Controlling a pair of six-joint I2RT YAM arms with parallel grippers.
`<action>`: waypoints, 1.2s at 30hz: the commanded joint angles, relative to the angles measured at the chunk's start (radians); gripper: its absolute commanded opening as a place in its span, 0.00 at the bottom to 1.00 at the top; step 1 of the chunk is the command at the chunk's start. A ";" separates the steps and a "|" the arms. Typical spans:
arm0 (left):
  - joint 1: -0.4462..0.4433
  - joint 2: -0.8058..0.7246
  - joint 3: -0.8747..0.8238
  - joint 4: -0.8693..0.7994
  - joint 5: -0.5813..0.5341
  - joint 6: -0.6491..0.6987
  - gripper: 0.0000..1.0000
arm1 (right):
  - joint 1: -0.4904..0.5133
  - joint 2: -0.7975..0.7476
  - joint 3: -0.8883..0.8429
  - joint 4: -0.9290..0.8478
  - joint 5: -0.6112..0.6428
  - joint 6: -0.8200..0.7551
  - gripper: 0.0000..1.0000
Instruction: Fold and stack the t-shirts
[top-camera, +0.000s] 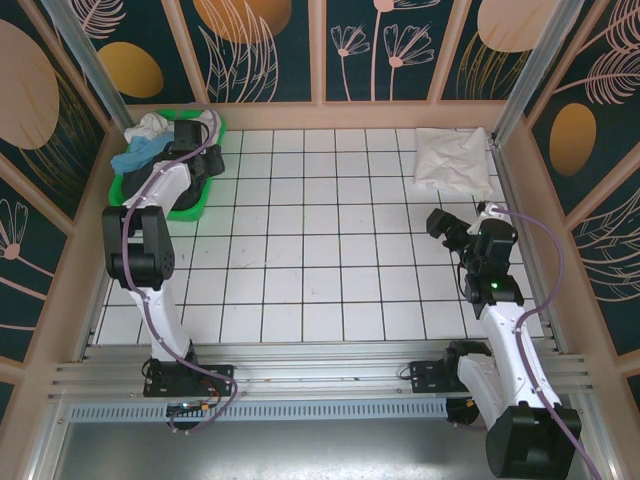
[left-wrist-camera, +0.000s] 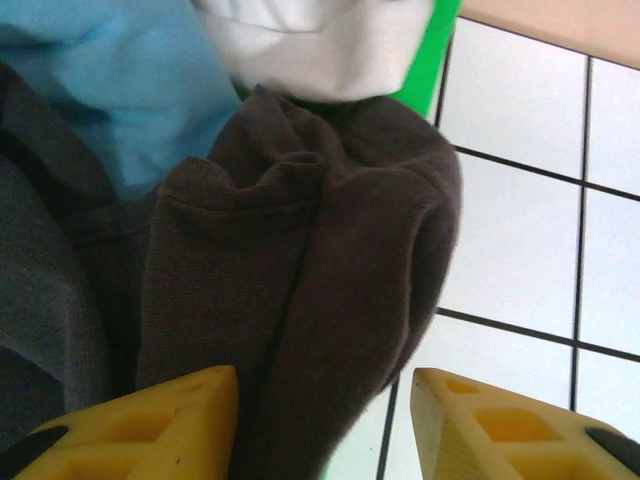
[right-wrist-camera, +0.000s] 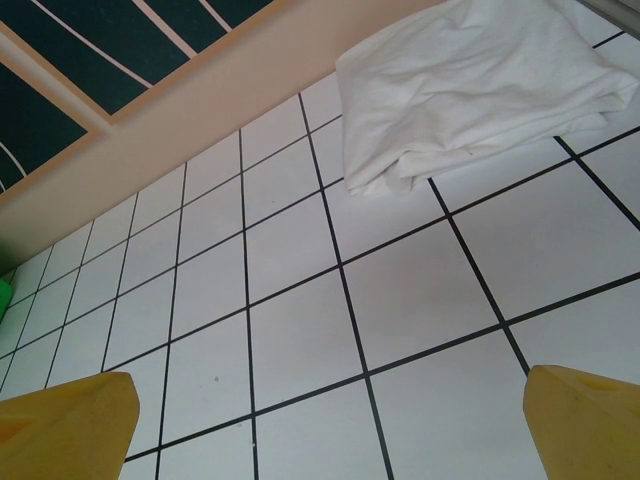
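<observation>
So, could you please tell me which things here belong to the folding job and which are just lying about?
Part of the job: dark charcoal t-shirt; light blue t-shirt; crumpled white t-shirt; folded white t-shirt at the far right; left claw straddling the dark one.
Just lying about: green basket holding the unfolded shirts; tiled table.

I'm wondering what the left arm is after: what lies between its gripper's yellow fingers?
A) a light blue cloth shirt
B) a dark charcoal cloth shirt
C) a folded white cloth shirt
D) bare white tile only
B: in the left wrist view the dark charcoal cloth shirt bunches up between the yellow fingers of the left gripper; the light blue cloth shirt lies beyond it.
</observation>
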 joint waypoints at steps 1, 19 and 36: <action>0.000 0.015 0.048 -0.031 -0.062 0.006 0.46 | -0.006 -0.011 -0.012 0.031 -0.017 -0.012 0.99; 0.002 -0.207 0.170 -0.059 -0.110 0.089 0.00 | -0.006 -0.026 -0.018 0.039 -0.047 0.004 0.99; 0.002 -0.479 0.223 0.214 -0.027 0.072 0.00 | -0.007 0.014 -0.035 0.091 -0.089 0.030 0.99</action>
